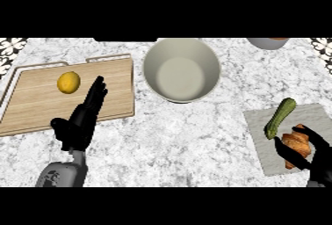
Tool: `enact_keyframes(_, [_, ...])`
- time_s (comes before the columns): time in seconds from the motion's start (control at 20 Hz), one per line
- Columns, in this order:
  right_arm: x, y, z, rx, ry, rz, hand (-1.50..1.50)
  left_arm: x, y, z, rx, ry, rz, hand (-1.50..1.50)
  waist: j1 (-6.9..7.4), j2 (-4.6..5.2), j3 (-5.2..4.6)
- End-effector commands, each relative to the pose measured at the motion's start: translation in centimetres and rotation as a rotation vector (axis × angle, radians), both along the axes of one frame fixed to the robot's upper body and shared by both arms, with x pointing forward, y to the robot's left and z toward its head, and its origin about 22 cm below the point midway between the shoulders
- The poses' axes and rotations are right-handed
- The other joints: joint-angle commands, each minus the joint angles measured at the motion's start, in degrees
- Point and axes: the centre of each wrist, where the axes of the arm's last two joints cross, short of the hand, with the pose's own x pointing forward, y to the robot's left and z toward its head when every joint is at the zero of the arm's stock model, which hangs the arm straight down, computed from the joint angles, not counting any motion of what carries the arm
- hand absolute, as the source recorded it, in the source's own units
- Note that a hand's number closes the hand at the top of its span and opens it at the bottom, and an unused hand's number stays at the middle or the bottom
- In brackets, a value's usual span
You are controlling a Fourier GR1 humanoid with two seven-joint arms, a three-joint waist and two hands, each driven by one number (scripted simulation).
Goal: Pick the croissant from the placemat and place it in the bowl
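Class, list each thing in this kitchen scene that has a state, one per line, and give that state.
Bowl: upright, nothing in it.
Croissant: on the placemat, right hand curled round it.
Left hand: open, holding nothing.
Lemon: resting on the cutting board.
Zucchini: lying on the placemat.

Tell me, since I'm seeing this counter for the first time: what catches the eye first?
The big pale bowl at top centre stands out, and the yellow lemon on the wooden cutting board at left. At lower right, the right hand curls round the croissant on the grey placemat, beside a green zucchini.
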Motion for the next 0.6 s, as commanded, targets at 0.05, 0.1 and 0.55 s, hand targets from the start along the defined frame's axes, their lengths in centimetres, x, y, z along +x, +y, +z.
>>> enact_keyframes(0.05, [0.9,0.9,-1.6,-0.032,0.043,0.102,1.5,-1.4,-1.2,0.0,-0.003,-0.005,0.013,0.0,0.48,0.19,0.48])
enact_keyframes(0.1, [-0.8,1.5,-0.2,0.013,-0.004,0.096,1.5,0.0,-0.2,0.0,0.011,0.002,0.011,0.0,0.02,0.17,0.45])
enact_keyframes(0.55, [4.2,9.3,3.3,0.024,-0.123,0.86,1.5,0.3,-1.5,0.2,-0.003,-0.014,-0.064,0.0,6.04,0.15,0.62])
